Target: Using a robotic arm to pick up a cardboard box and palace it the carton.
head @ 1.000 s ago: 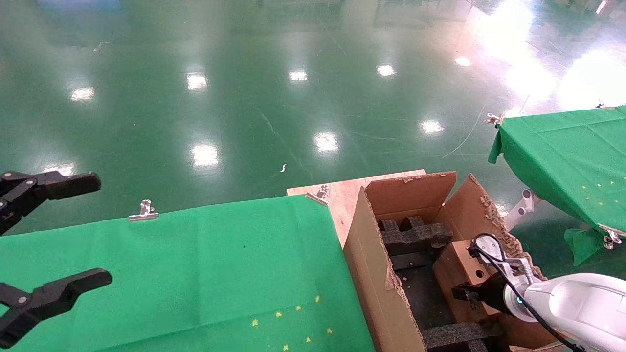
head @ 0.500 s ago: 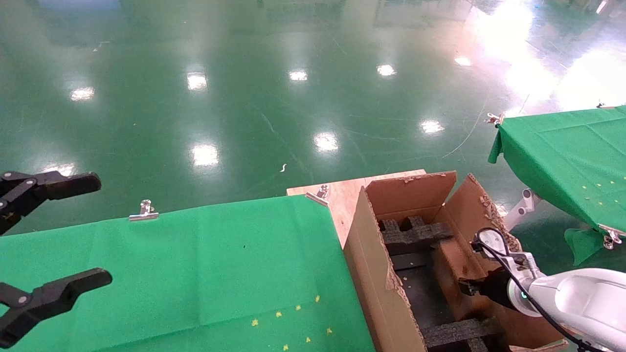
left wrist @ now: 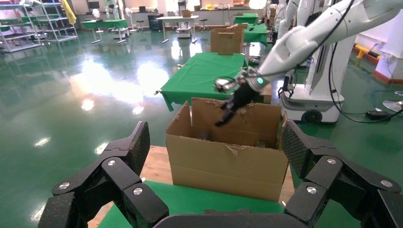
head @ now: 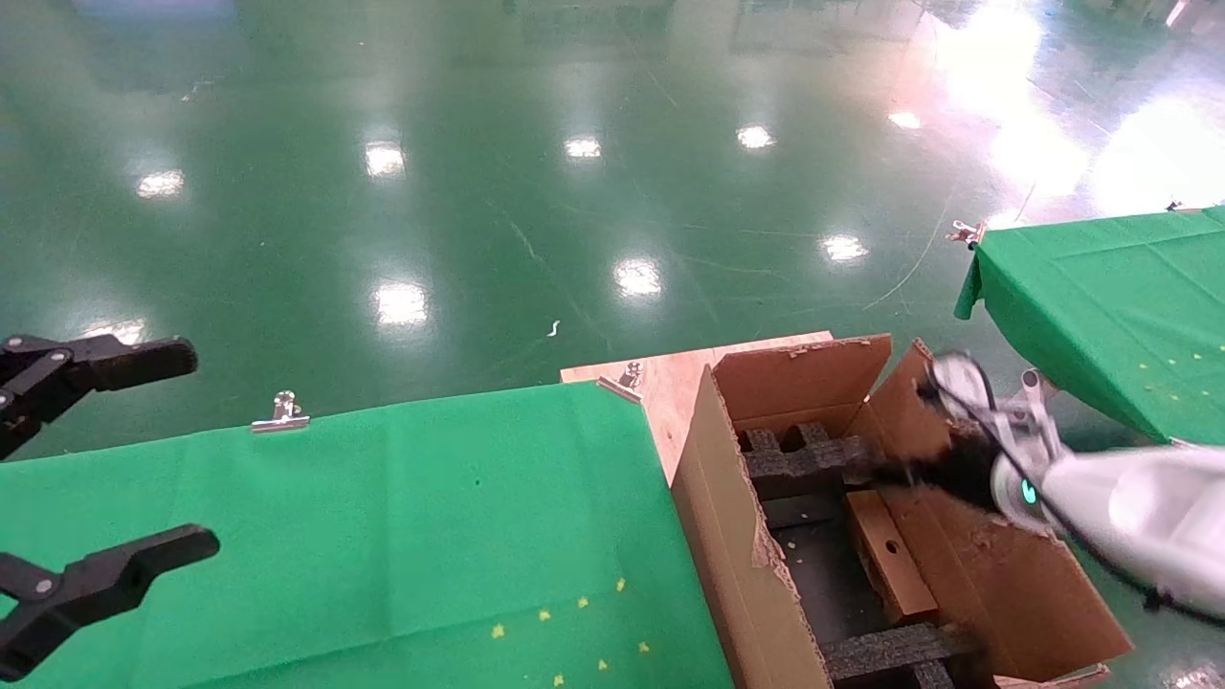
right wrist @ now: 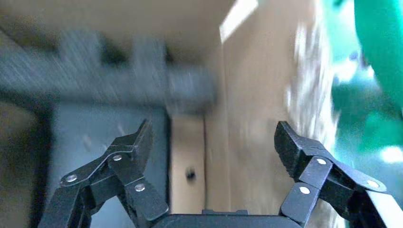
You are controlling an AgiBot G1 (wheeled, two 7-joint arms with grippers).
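The right claw (head: 943, 469) is spread empty and lifting out of the carton (head: 737, 536), leaving the cardboard box (head: 890, 567) down inside against the right wall, so placement looks done, while the left claw (head: 57, 498) hangs spread over the table (head: 383, 517).

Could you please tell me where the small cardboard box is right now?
In the head view the cardboard box stands inside the carton, against its right wall, between the foam inserts.
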